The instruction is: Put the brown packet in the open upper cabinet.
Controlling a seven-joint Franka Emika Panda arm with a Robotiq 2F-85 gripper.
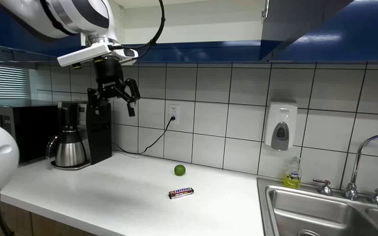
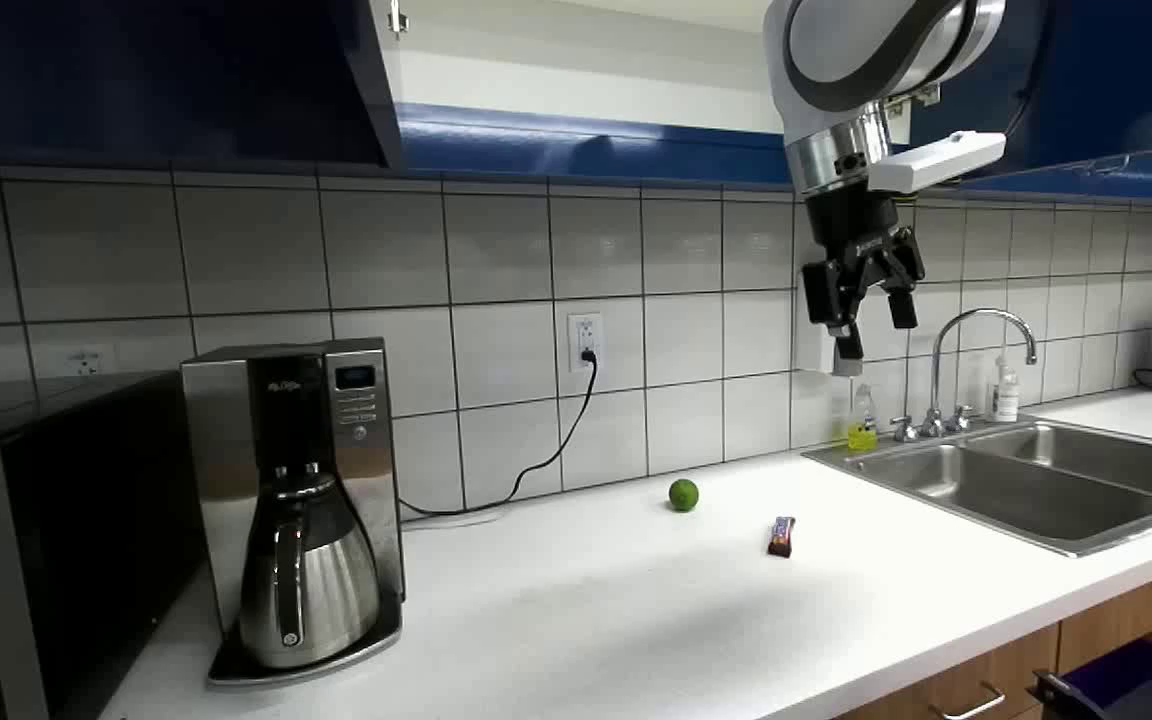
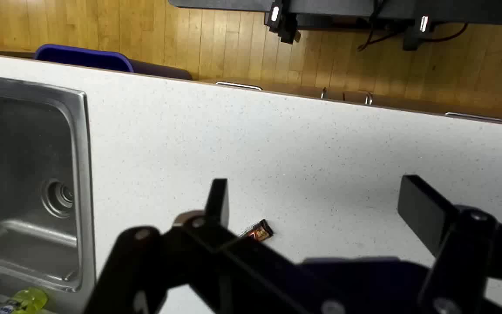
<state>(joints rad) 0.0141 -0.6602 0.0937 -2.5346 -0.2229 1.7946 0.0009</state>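
Note:
The brown packet (image 1: pixel 181 193) lies flat on the white counter, near the green ball; it also shows in an exterior view (image 2: pixel 782 537). In the wrist view the packet (image 3: pixel 261 231) is partly hidden behind a gripper finger. The open upper cabinet (image 1: pixel 192 28) has a white interior and a blue lower edge; it also shows in an exterior view (image 2: pixel 576 75). My gripper (image 1: pixel 114 110) is open and empty, pointing down, high above the counter and below the cabinet's edge level. It also shows in an exterior view (image 2: pixel 876 328) and in the wrist view (image 3: pixel 314 192).
A green ball (image 1: pixel 179 169) sits behind the packet. A coffee maker (image 2: pixel 296 500) and a microwave (image 2: pixel 66 530) stand at one end. A steel sink (image 1: pixel 310 209), faucet (image 1: pixel 356 164) and soap bottle (image 1: pixel 292 175) are at the other. An open cabinet door (image 1: pixel 294 29) juts out.

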